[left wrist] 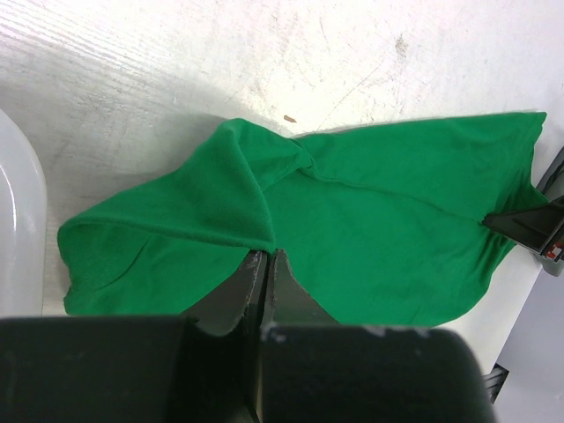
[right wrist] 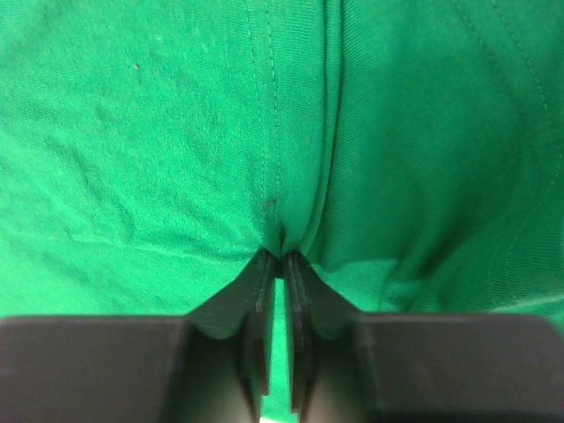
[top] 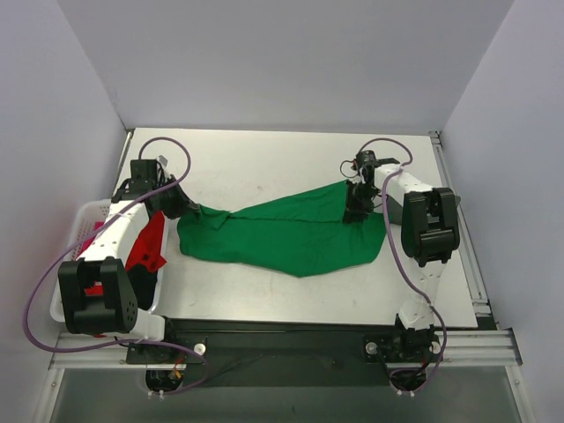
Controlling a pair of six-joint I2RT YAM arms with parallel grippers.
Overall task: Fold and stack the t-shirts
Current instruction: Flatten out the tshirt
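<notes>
Seemingly light and floppy, the green t-shirt (top: pixel 282 238) sprawls on the worktop (top: pixel 264 167) just right of the white basket (top: pixel 88 208); my left hand (left wrist: pixel 267 256) and right hand (right wrist: pixel 280 257) each pinch tight on an end fold, which I judge sensible holds.

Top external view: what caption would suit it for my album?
Left gripper and right gripper pinch opposite ends of the green t-shirt on the table.

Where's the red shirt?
From above, the red shirt lies in the white basket at the table's left edge, just left of the green shirt.
</notes>
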